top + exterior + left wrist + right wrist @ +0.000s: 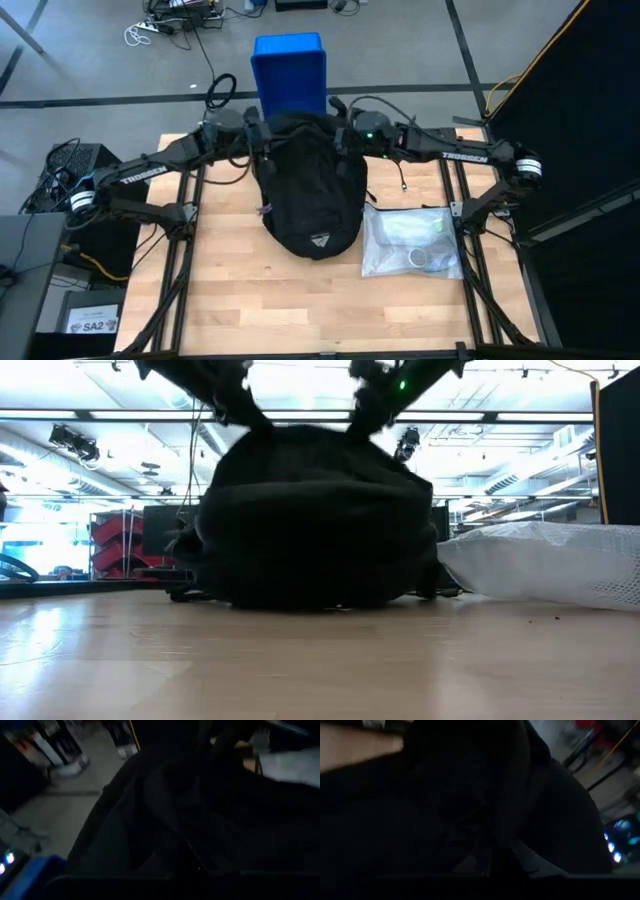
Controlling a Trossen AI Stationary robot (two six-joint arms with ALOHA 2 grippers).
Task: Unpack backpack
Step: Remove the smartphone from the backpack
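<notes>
1. The backpack, its upper end raised well off the surface, rests on the wooden counter, toward its far edge and roughly midway across, rounded end pointing to the near side

2. The left pincer sits at the far left corner of the backpack's upper end, fingers pressed together; the wrist view shows only dark fabric close up, so whether cloth is pinched between them cannot be confirmed

3. The right pincer sits at the far right corner of the same end, likewise pressed together, with the same uncertainty over what, if anything, it pinches

4. Judgement: both arms meet the bag at its opening end from either side, a stance suited to holding or spreading the mouth so contents can be reached; no opening is visible from above

5. A clear plastic bag with pale items inside lies on the counter just beside the backpack's right flank, plausibly set aside there to keep the bag's mouth free

6. A blue bin stands on the floor just beyond the counter's far edge, behind the backpack

7. The backpack is black fabric, bulging and domed in the low view, with a small pale emblem near its rounded end and loose straps at the left side

8. Judgement: unpacking appears to be under way, not finished
</notes>
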